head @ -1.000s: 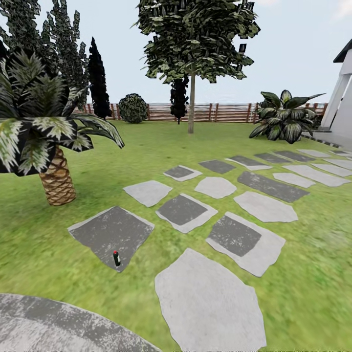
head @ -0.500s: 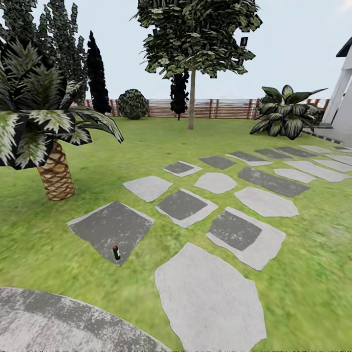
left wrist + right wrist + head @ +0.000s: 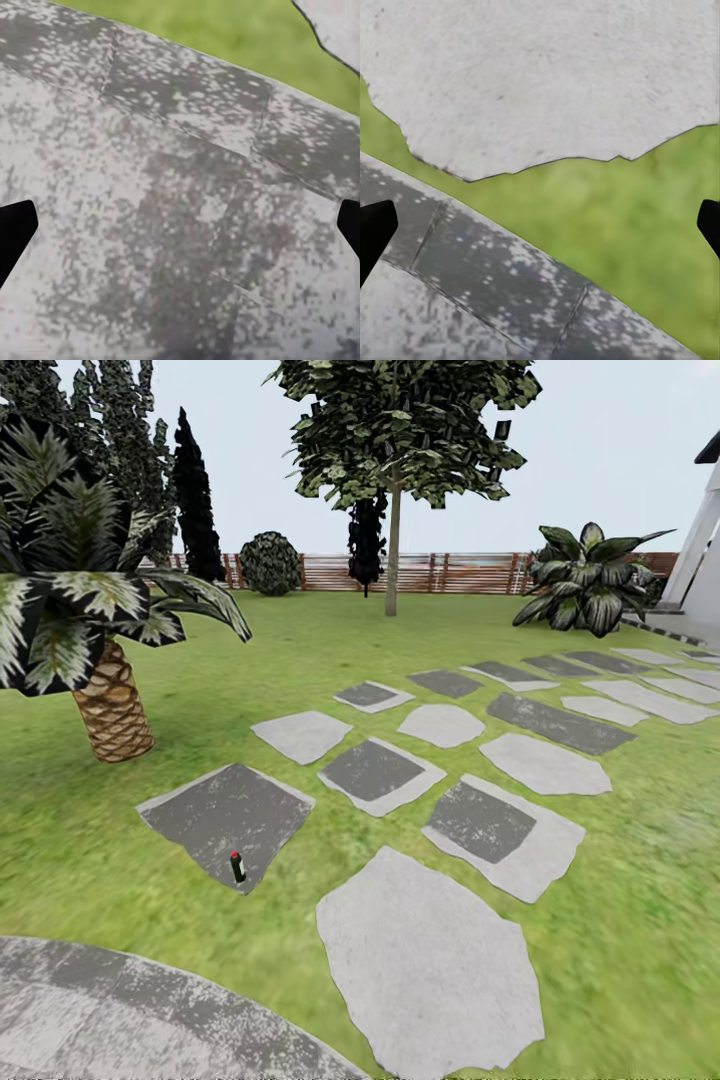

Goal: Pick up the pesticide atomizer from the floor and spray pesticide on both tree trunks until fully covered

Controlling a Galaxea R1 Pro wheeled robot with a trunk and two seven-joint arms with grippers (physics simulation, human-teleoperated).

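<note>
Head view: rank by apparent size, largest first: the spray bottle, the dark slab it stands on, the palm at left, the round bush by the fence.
1. Palm
2. Dark slab
3. Round bush
4. Spray bottle

On-screen size only: the bush stands far back by the fence, so it may really be bigger than the slab.

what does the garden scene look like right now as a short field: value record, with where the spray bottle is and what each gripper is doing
setting: garden lawn with a wooden fence at the far side
pesticide atomizer: upright near the edge of a dark grey stone slab
nearest plant: short palm, beyond the slab
tree: tall leafy one far off, near the fence
left gripper: open, nothing between the fingers, over speckled paving
right gripper: open, holding nothing, over grass and paving edge
contact with atomizer: none
</note>
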